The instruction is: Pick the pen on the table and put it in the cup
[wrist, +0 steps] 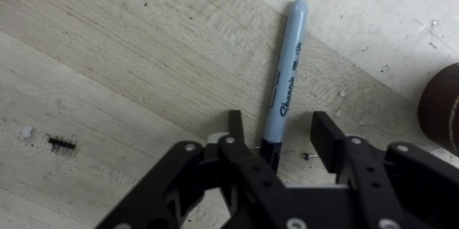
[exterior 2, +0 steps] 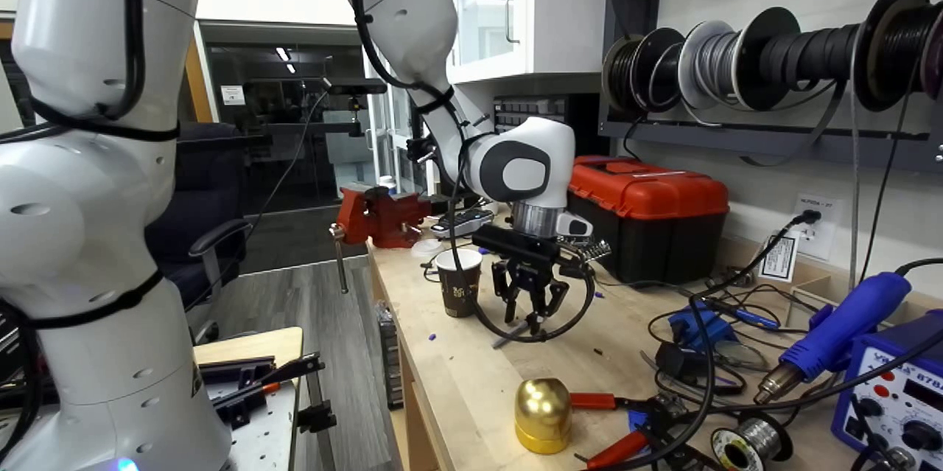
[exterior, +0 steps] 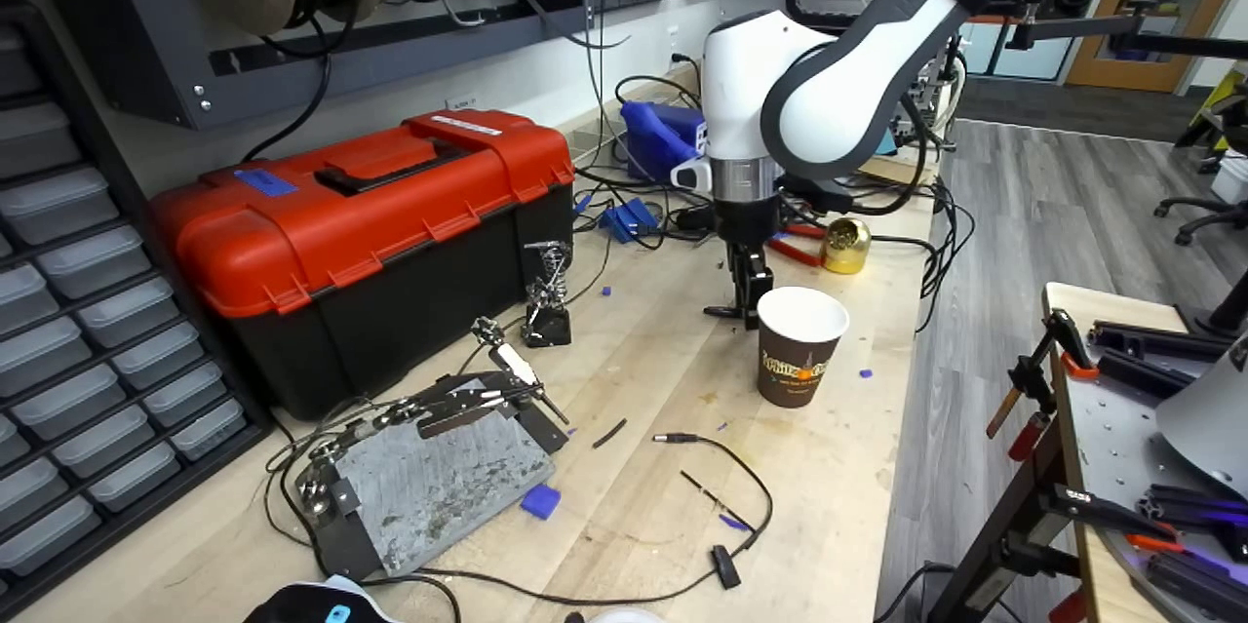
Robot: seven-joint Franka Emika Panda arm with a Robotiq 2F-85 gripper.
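Observation:
The pen, a marker with a pale blue-grey body and a dark end, lies on the wooden table (exterior: 643,360). It shows best in the wrist view (wrist: 285,85) and partly in an exterior view (exterior 2: 508,336). My gripper (wrist: 279,125) is open, with its fingers on either side of the pen near the dark end. Both fingers look apart from the pen. The far part of the dark end is hidden behind the gripper. The gripper is low over the table in both exterior views (exterior: 749,301) (exterior 2: 526,318). The brown and white paper cup (exterior: 795,369) stands upright beside the gripper; its side shows in the wrist view (wrist: 439,109).
A red and black toolbox (exterior: 409,253) stands against the wall. A gold tip cleaner (exterior 2: 544,416) and red-handled pliers (exterior 2: 593,401) lie near the gripper. Cables, a plate with clamp arms (exterior: 439,477) and small blue bits (exterior: 540,501) are on the table. A blue soldering station (exterior 2: 899,390) stands by the wall.

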